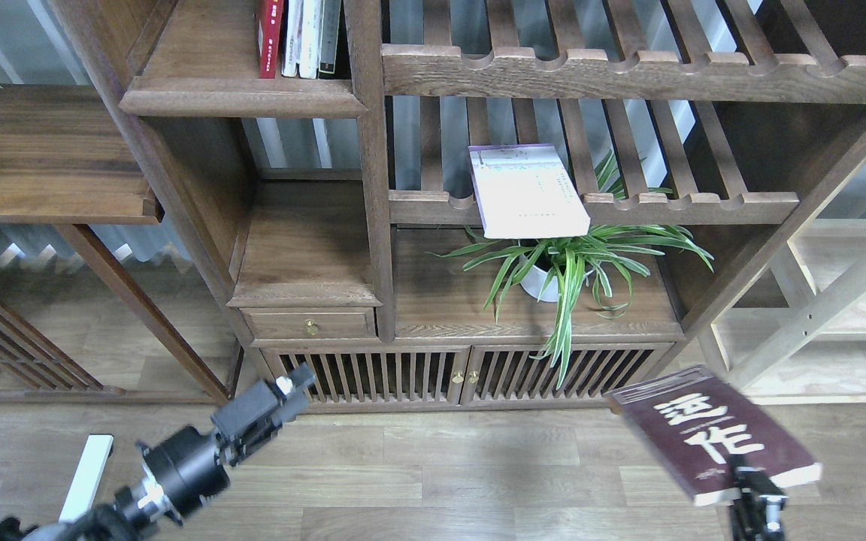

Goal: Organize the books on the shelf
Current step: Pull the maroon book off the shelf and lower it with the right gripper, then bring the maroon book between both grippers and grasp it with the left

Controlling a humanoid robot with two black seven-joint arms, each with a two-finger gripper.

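The dark maroon book [711, 434] with big white Chinese characters is held low at the lower right, tilted, above the floor. My right gripper [750, 485] is shut on its near edge. The pale lavender-white book [527, 191] lies flat on the slatted rack, overhanging its scalloped rail above the plant. The bright red book [270, 37] stands upright with other books on the solid dark-brown shelf [241, 96] at the top left. My left gripper [286, 391] is low at the lower left, in front of the cabinet doors, empty; its fingers cannot be told apart.
A potted spider plant [564, 263] sits on the cabinet top under the rack. A small drawer [310, 324] and slatted cabinet doors [463, 373] are below. A light wooden frame [824, 308] stands at the right. A wooden floor lies in front.
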